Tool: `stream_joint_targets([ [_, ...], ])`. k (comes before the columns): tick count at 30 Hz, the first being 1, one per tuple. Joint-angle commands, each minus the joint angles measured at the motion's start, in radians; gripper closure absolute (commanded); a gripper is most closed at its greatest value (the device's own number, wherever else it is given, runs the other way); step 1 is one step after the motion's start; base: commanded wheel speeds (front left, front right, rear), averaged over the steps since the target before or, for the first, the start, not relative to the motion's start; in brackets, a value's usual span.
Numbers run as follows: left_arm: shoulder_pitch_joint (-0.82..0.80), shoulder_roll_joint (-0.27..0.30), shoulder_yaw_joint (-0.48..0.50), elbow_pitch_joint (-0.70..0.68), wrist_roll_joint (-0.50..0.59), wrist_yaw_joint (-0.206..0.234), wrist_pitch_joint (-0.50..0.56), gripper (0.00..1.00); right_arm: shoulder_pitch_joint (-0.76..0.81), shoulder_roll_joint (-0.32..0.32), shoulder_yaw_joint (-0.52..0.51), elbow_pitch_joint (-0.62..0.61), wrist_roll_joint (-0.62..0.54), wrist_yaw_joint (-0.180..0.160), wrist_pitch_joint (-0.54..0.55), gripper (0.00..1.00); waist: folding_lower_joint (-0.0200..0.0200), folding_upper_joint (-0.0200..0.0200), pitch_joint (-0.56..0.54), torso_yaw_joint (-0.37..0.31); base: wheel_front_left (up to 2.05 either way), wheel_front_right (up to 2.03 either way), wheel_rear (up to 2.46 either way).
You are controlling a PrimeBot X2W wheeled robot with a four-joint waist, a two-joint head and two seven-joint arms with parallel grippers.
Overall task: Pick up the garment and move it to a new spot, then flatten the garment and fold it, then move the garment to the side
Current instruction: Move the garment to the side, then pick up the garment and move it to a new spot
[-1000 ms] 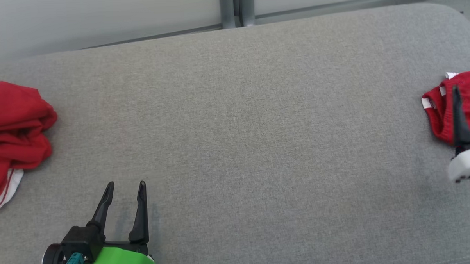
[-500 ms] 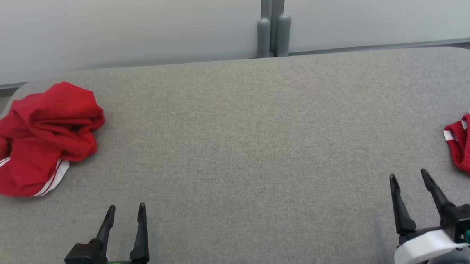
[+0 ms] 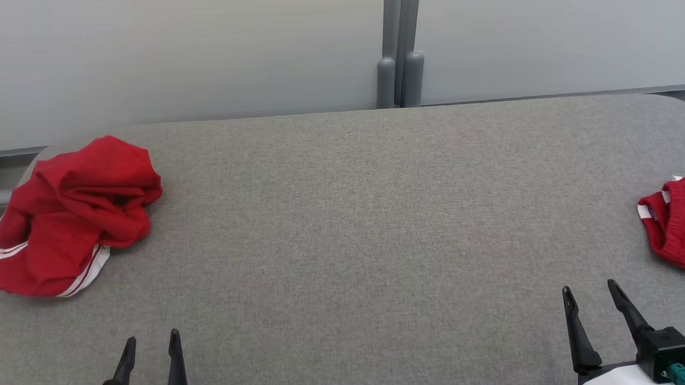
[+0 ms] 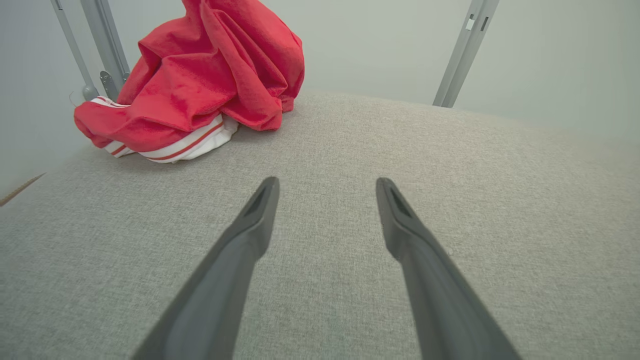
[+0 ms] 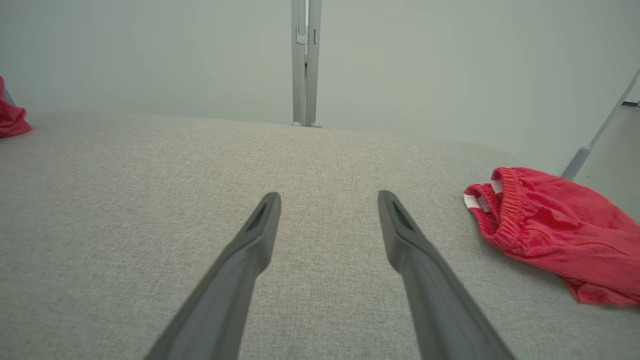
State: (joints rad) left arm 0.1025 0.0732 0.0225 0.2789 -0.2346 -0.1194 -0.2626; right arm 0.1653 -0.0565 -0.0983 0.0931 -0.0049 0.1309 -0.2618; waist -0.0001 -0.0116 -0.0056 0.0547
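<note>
Head camera shifted since second ago. Right end effector (image 3: pixel 589 286), then over right garment (image 3: pixel 680 226), now low, apart from it, spread, empty. Left end effector (image 3: pixel 152 336) spread, empty. Left garment (image 3: pixel 73 219) crumpled at worktop (image 3: pixel 366 214) left edge, long axis diagonal, striped hem near-left. Right garment at right edge, waistband faces centre.

Grey table (image 3: pixel 343 226): crumpled garment (image 3: pixel 72 216), perhaps red shorts (image 3: pixel 678 226).

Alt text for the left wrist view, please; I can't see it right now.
A crumpled red garment with white striped trim lies at upper left on a grey fabric surface. The left hand is open and empty, its fingers over bare fabric, apart from the garment.
</note>
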Motion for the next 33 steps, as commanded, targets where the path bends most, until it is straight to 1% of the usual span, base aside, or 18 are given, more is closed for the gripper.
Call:
stream_joint_targets([
  [1, 0.019, -0.002, 0.015, 0.0, 0.012, -0.003, -0.003, 0.0, 0.002, 0.001, -0.001, -0.004, -0.011, 0.0, -0.004, 0.0, 0.0001, 0.0116, -0.001, -0.017, 0.0, 0.0, 0.0],
  [7, 0.011, -0.005, 0.03, 0.003, 0.023, -0.009, -0.003, 0.0, -0.022, 0.001, -0.003, -0.02, -0.02, 0.0, -0.004, 0.0, 0.0001, 0.0116, -0.006, -0.03, 0.0, 0.0, 0.0],
  [20, 0.003, -0.01, 0.024, 0.0, 0.03, -0.012, -0.003, 0.0, -0.042, -0.008, 0.017, -0.013, -0.025, 0.0, -0.004, 0.0, 0.0001, 0.0116, -0.012, -0.036, 0.0, 0.0, 0.0],
  [33, -0.003, -0.007, 0.018, -0.003, 0.024, -0.012, -0.003, 0.0, -0.049, -0.017, 0.022, -0.01, -0.013, 0.0, -0.004, 0.0, 0.0001, 0.0116, -0.001, -0.021, 0.0, 0.0, 0.0],
])
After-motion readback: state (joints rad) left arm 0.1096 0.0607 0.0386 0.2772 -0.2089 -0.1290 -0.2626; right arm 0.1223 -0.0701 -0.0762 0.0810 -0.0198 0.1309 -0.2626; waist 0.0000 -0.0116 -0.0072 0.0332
